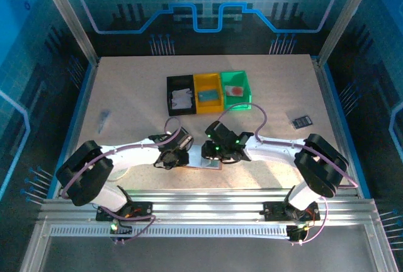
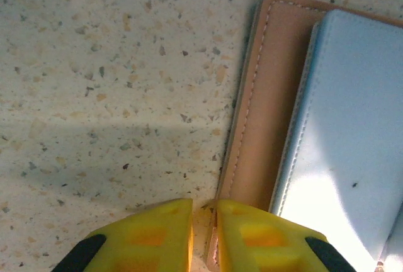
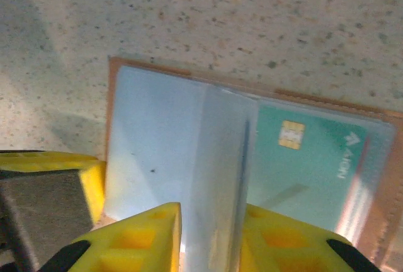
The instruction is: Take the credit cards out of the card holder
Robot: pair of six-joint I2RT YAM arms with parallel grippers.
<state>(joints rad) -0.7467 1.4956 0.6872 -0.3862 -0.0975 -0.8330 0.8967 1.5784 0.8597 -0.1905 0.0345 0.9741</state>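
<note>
The pinkish-tan card holder (image 1: 211,161) lies open on the table between both arms. My left gripper (image 2: 204,206) is shut on its tan stitched edge (image 2: 258,127), at the left of the pale blue inner pocket (image 2: 352,127). My right gripper (image 3: 211,212) is part open around a clear pocket leaf (image 3: 220,158) that stands upright from the card holder's middle. A teal credit card (image 3: 315,158) with a gold chip lies in the right-hand clear pocket. In the top view the left gripper (image 1: 174,157) sits at the holder's left edge and the right gripper over its middle.
Three bins stand in a row behind: black (image 1: 169,92), yellow (image 1: 208,77) and green (image 1: 247,86), each with a card-like item inside. A small dark object (image 1: 302,121) lies at the right, and a small grey one (image 1: 104,119) at the left.
</note>
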